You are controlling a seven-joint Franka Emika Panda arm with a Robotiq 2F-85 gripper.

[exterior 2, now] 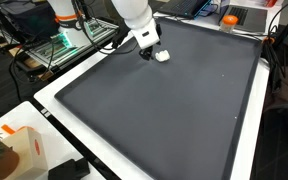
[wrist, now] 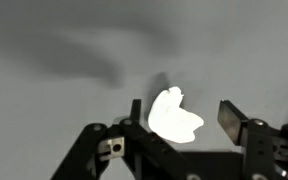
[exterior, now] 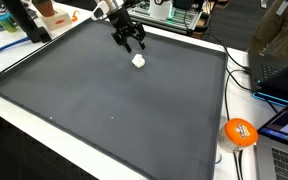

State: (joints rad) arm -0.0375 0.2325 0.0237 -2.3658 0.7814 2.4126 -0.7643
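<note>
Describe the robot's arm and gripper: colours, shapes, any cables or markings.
The arm is white, with smooth rounded links. The gripper is black: two fingers on jointed linkage bars, with flat grey pads in the wrist view. No markings are legible, but a black cable loops beside the arm.

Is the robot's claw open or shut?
Open. In the wrist view the gripper has its fingers wide apart, with a white lump between them and a gap beside it.
</note>
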